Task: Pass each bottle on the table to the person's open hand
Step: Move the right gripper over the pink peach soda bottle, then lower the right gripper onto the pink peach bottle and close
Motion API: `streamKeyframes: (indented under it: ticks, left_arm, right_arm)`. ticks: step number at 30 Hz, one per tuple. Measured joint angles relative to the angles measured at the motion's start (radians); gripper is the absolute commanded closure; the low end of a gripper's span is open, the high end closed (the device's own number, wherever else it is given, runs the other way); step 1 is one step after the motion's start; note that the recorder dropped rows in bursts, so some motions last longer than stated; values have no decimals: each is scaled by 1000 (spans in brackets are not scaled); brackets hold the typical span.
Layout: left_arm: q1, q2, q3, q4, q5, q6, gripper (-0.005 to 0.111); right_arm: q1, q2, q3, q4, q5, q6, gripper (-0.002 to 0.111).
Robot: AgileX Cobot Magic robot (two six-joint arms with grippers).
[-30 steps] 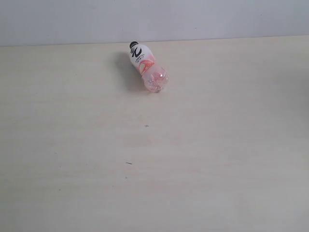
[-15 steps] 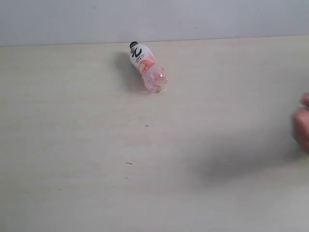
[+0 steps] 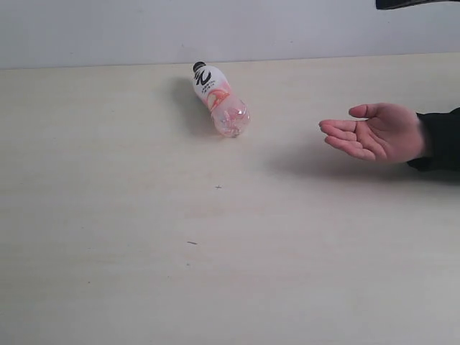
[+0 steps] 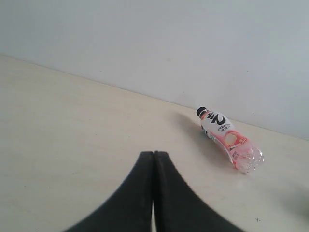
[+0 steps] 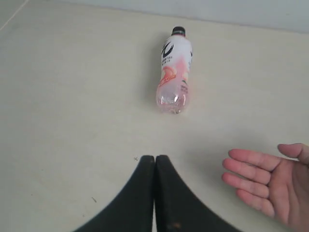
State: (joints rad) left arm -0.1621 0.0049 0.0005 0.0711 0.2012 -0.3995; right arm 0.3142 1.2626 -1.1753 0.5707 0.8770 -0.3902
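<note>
From my remote station, a pink-labelled bottle (image 3: 220,99) lies on its side near the far edge of the pale beige table (image 3: 144,259). Its black cap (image 3: 198,67) points toward the grey wall behind. Its clear base is turned toward the exterior camera and slightly to the right. Nothing touches the bottle.

At right in the exterior view, the person's open hand (image 3: 377,133) reaches in palm up. A black sleeve cuff (image 3: 440,140) shows at the wrist, the fingers point left toward the bottle, and the thumb is raised. The hand throws a soft shadow on the tabletop beneath it and sits well apart from the bottle, to its right and a little nearer the camera.

My left gripper (image 4: 154,153) has its two black fingers pressed flat together with nothing between them (only a thin seam shows). It hangs over bare table with the bottle off ahead of it. My right gripper (image 5: 155,157) is likewise closed tip to tip and empty, with the bottle ahead of it and the open palm just off to one side. A sliver of a dark object (image 3: 417,3) cuts the top right corner of the exterior view; I cannot tell what it is.
</note>
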Motion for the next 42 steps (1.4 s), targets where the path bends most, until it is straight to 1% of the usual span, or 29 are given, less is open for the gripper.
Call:
streamKeyframes:
  ticks: [4,8,10,11,12,13,14,15,16,17,18,20,22,24,25,26,27,29,31,37,42]
  left_arm:
    - [0,0,0,0,0,0,107]
    - [0,0,0,0,0,0,107]
    - [0,0,0,0,0,0,107]
    - [0,0,0,0,0,0,107]
    - [0,0,0,0,0,0,107]
    - [0,0,0,0,0,0,107]
    - [0,0,0,0,0,0,107]
    - [0,0,0,0,0,0,107]
    - [0,0,0,0,0,0,107]
    - [0,0,0,0,0,0,107]
    - [0,0,0,0,0,0,107]
    - [0,0,0,0,0,0,107]
    - [0,0,0,0,0,0,107]
    - [0,0,0,0,0,0,107]
    - [0,0,0,0,0,0,107]
    - [0,0,0,0,0,0,107]
    - [0,0,0,0,0,0,107]
    - [0,0,0,0,0,0,107]
    - [0,0,0,0,0,0,107]
    - [0,0,0,0,0,0,107]
    - [0,0,0,0,0,0,107]
  right_arm:
    - [8,180,-121,2,63,-19,108]
    - [77,373,-259,-63,75,-7,108]
    - [149,501,-379,-169,81,86,108]
    - [199,580,-476,-259,85,159,108]
    - [222,623,-527,-315,92,202,108]
    - [256,704,-621,-406,116,267,108]
    - [270,742,-674,-444,131,292,108]
    - [285,808,-764,-488,164,318,108]
    - [287,843,-811,-494,183,326,108]
    - [290,902,-903,-505,219,332,108]
    - [290,951,-961,-513,243,343,106]
    - [290,1022,-1067,-517,279,359,98]
    - [290,1084,-1138,-502,300,363,87]
    - [290,1128,-1170,-495,315,367,67]
    - [290,1143,-1178,-493,317,367,53]
    - [290,1163,-1184,-493,317,367,44]
    - [290,1173,-1184,-493,314,367,36]
    - [290,1189,-1186,-493,298,367,27]
    - [290,1198,-1186,-493,266,367,25]
    - [290,1207,-1186,-493,153,367,25]
    - [290,1244,-1190,-491,130,367,25]
